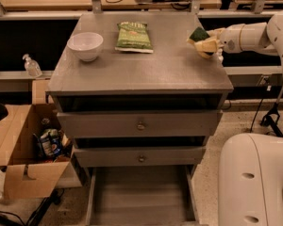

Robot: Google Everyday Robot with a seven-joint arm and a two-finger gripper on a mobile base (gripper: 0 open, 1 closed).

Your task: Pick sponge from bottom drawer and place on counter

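The sponge [201, 37], dark green with a yellow layer, is in my gripper [206, 42] just above the right edge of the counter [141, 65]. The gripper comes in from the right on a white arm and is opening around the sponge. The bottom drawer [141, 197] is pulled out at the foot of the cabinet, its plank floor bare.
A white bowl [85, 45] stands at the counter's back left. A light green snack bag [134, 36] lies at the back middle. Two closed drawer fronts with knobs [140, 125] face me. An open cardboard box [23, 149] sits left of the cabinet. Part of my white arm [257, 182] is at lower right.
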